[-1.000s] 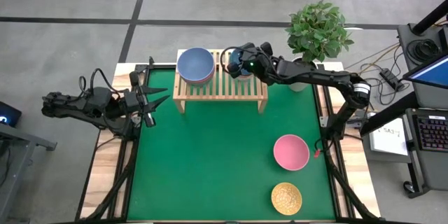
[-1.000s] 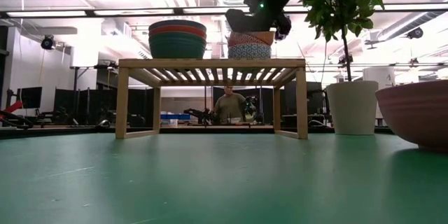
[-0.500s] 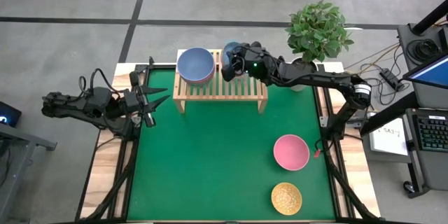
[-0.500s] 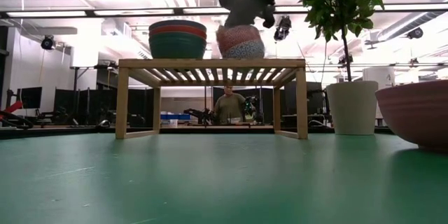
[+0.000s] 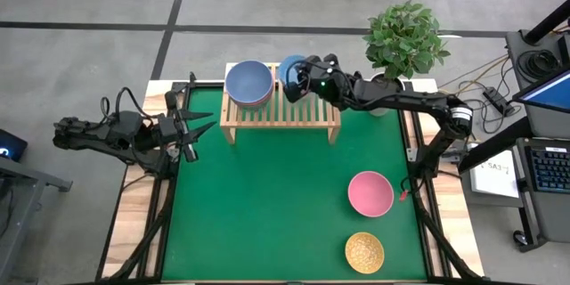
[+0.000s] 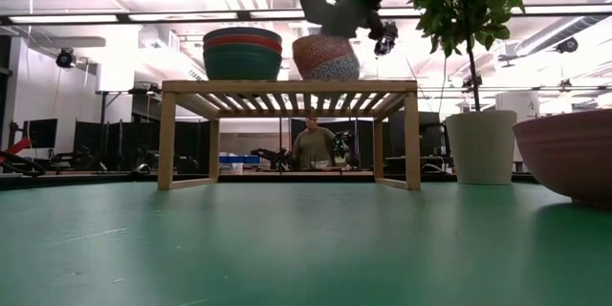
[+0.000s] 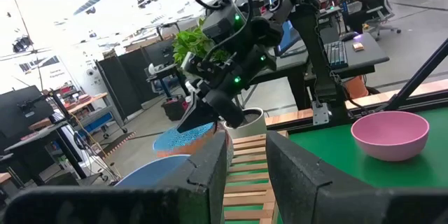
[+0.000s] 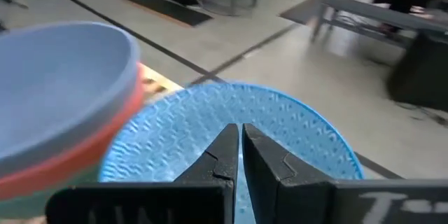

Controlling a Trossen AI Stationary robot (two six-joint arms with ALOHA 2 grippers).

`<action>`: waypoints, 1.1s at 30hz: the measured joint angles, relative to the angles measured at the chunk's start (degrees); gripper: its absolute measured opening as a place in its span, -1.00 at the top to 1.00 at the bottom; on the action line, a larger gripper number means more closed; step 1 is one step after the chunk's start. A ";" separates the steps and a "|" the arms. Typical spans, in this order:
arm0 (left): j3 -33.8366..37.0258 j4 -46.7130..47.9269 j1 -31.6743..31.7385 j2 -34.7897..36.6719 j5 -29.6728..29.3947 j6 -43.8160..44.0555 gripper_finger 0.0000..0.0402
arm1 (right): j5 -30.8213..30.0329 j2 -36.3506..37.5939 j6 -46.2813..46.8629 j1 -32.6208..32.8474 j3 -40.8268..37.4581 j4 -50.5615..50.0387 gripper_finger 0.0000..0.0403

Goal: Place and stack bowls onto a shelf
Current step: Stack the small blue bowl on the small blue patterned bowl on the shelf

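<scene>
My right gripper (image 5: 301,77) is at the far side of the light-wood shelf (image 5: 280,111), shut on a tilted stack of patterned bowls (image 6: 326,57) whose top bowl shows a light blue inside (image 5: 290,69). A second stack, blue-grey over red over green (image 6: 243,53), stands upright on the shelf's left half. A pink bowl (image 5: 370,193) and a yellow patterned bowl (image 5: 364,251) sit on the green mat near the right edge. My left gripper (image 5: 203,122) waits open at the table's left edge. My right gripper comes from above, slanting in from the table's right, and its fingers (image 8: 225,147) close on the light blue bowl near its rim (image 8: 199,150). The fingers themselves hide the exact place of contact. The stack is tipped and its bottom (image 6: 325,77) rests on the shelf top.
A potted plant (image 5: 405,40) in a white pot (image 6: 481,146) stands just right of the shelf, close to my right arm. The green mat (image 5: 267,205) in front of the shelf is bare on its left and middle. A person (image 6: 311,143) is in the room beyond.
My right gripper has moved a little toward the table's left over the shelf. The patterned stack, upright a second ago, has shifted left and tipped, so the top bowl's blue inside now shows from above. The left arm kept still.
</scene>
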State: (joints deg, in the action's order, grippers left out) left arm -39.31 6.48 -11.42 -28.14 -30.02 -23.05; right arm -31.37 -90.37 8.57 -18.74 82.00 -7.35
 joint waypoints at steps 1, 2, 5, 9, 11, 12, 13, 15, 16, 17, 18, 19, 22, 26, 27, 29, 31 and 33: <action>0.00 0.00 0.00 0.00 0.00 0.00 0.58 | -1.13 0.19 0.12 0.00 0.00 -1.30 0.94; 0.00 0.00 0.00 0.00 0.00 -0.02 0.58 | -2.25 0.35 0.58 0.00 0.00 -2.64 0.94; 0.00 0.00 0.00 -0.01 0.00 -0.01 0.58 | -3.78 0.82 1.41 0.00 -0.02 -6.14 0.94; 0.00 -0.04 0.00 0.00 0.00 0.00 0.58 | -3.77 1.00 1.36 0.02 0.00 -6.26 0.94; 0.00 -0.04 0.00 0.00 0.00 0.00 0.58 | -3.75 1.03 1.33 0.01 0.05 -6.23 0.94; 0.00 -0.04 0.00 0.00 0.00 -0.02 0.58 | -3.76 1.09 1.17 0.00 0.07 -6.12 0.94; 0.00 -0.04 0.00 0.00 0.00 -0.02 0.58 | -3.75 1.14 0.97 0.00 0.09 -5.96 0.94; 0.00 -0.04 0.00 0.00 0.00 -0.02 0.58 | -3.75 1.46 0.84 0.02 0.09 -5.77 0.94; 0.00 -0.04 0.00 0.00 0.00 -0.02 0.58 | -3.75 1.71 0.84 0.11 0.11 -5.73 0.94; 0.00 -0.07 0.00 0.00 0.00 -0.02 0.58 | -3.75 2.01 0.88 0.13 0.11 -5.75 0.94; 0.00 -0.04 0.00 0.00 0.00 -0.02 0.58 | -3.77 2.48 1.01 0.29 0.11 -5.78 0.94; 0.00 -0.04 0.00 0.00 0.00 -0.02 0.58 | -3.75 2.99 1.13 0.39 0.11 -5.78 0.94; 0.00 -0.04 0.00 0.00 0.00 -0.02 0.58 | -3.75 4.84 1.43 0.88 0.13 -5.60 0.94; 0.00 -0.07 0.00 0.00 0.00 -0.03 0.58 | -3.52 5.88 1.20 0.90 0.17 -3.44 0.94; 0.00 -0.08 0.00 0.00 0.00 -0.04 0.58 | -2.93 5.88 0.80 0.87 0.17 -2.39 0.94; 0.00 -0.09 0.00 0.00 0.00 -0.04 0.58 | -1.53 5.30 -0.01 0.81 0.18 0.45 0.94; 0.00 -0.15 0.00 0.00 0.00 -0.04 0.58 | 0.24 4.57 -0.75 0.72 0.22 2.77 0.94; 0.00 -0.26 0.00 0.00 0.00 -0.04 0.58 | 0.38 3.34 -1.61 0.76 0.22 4.67 0.94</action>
State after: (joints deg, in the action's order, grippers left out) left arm -39.31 6.22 -11.42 -28.14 -30.02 -23.09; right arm -30.98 -87.03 6.96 -17.98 82.21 -2.68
